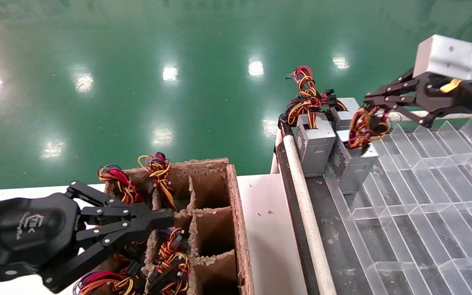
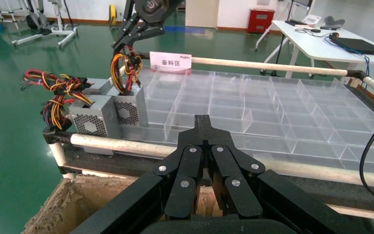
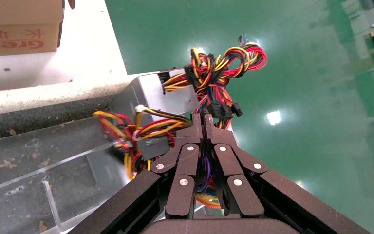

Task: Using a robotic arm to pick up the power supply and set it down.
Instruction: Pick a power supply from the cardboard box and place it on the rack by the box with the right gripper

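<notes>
Presently, the right pincer (image 1: 368, 107) sits at the far corner of the clear divider tray (image 1: 424, 213), clenched on the wire bundle (image 1: 361, 129) of the power supply (image 1: 352, 164); yellow, orange, red and purple leads pass between its closed fingers in the right wrist view.

Power supply: small grey metal box with a perforated vent side, standing in the tray's far-left corner cells, wires upward. Whether its base touches the tray floor cannot be told.

Second grey unit (image 1: 314, 143): just beside the first, on its left, against the white rail (image 1: 305, 213) at the tray's edge. Its own knot of coloured wires (image 1: 307, 96) rises above it. A third grey box (image 1: 346, 111) shows behind the two.

Left pincer (image 1: 166, 219): fingers shut together with nothing between them, hanging over the brown cardboard divider box (image 1: 236, 213) on the white counter (image 1: 266, 229).

Cardboard divider box: several cells hold coloured wire bundles (image 1: 160, 170), on its left side; the cells along the right side show bare cardboard.

Tray label: a pink-and-white card (image 2: 170, 62) with printed characters stands on the far rail, near the right pincer.

Floor: glossy green (image 1: 158, 73), beyond counter and tray.
</notes>
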Robot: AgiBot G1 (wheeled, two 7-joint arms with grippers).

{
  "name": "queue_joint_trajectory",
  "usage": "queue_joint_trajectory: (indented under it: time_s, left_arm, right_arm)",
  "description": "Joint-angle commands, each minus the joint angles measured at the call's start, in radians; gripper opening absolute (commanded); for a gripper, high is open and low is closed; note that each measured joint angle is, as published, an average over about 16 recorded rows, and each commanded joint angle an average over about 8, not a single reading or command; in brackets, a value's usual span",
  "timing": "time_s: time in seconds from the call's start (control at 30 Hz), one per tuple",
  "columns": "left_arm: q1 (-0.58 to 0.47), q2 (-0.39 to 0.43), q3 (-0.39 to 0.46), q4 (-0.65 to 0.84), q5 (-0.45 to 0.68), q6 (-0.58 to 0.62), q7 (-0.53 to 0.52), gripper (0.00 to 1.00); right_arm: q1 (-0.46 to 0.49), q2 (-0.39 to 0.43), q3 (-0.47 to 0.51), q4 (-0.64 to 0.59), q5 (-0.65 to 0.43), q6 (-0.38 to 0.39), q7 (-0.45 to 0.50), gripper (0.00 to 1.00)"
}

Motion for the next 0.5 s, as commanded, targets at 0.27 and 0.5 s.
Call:
queue_joint_trajectory:
  time_s: [0.27,0.5]
  left_arm:
    - [0.000,0.000,0.000,0.000,0.000,0.000,0.000,0.00]
    - [0.000,0.000,0.000,0.000,0.000,0.000,0.000,0.00]
  right_arm:
    - [0.006,0.009,-0.007,0.036,-0.034,0.018,0.037,0.02]
    - [0.006,0.027,-0.010,0.078,-0.047,0.022,0.088,0.45]
